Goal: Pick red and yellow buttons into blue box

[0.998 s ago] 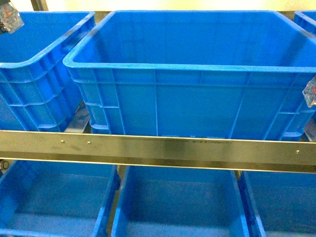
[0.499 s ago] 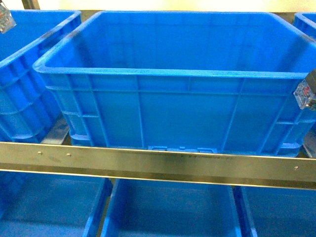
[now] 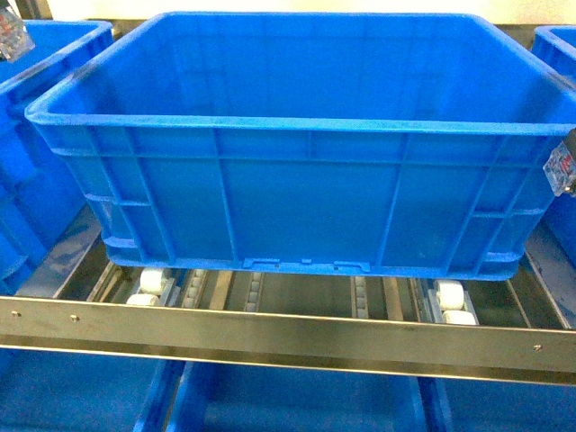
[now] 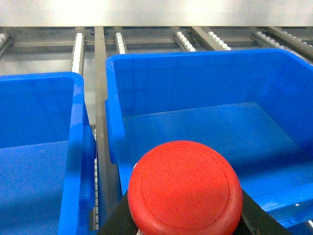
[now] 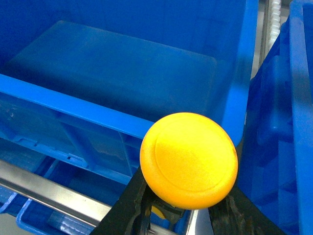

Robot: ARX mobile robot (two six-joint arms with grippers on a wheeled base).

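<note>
On my left, the left gripper (image 4: 183,230) has its dark fingers (image 4: 115,223) clamped around the body of the red button (image 4: 185,188), whose cap fills the bottom of the left wrist view; it hangs over the near-left corner of the blue box (image 4: 205,61), just about at the rim, with a neighbouring crate (image 4: 41,83) beside it and the roller rack (image 4: 120,41) running behind. In the middle, the head view shows the blue box (image 3: 297,126) square in front of me, sitting on rollers (image 3: 153,281) above a steel rail (image 3: 288,335); what I can see of its inside looks bare, so I judge neither button has been dropped yet. On my right, the right gripper (image 5: 178,215) has its fingers (image 5: 128,205) closed on the yellow button (image 5: 189,159), which hangs outside the box's near-right corner, above the rail. So both picks are done and both releases remain. The head view gives only clear base blocks at the frame edges, left (image 3: 13,38) and right (image 3: 562,169); the cap colours and the grips show only in the wrist views, while only the head view shows the box whole.
</note>
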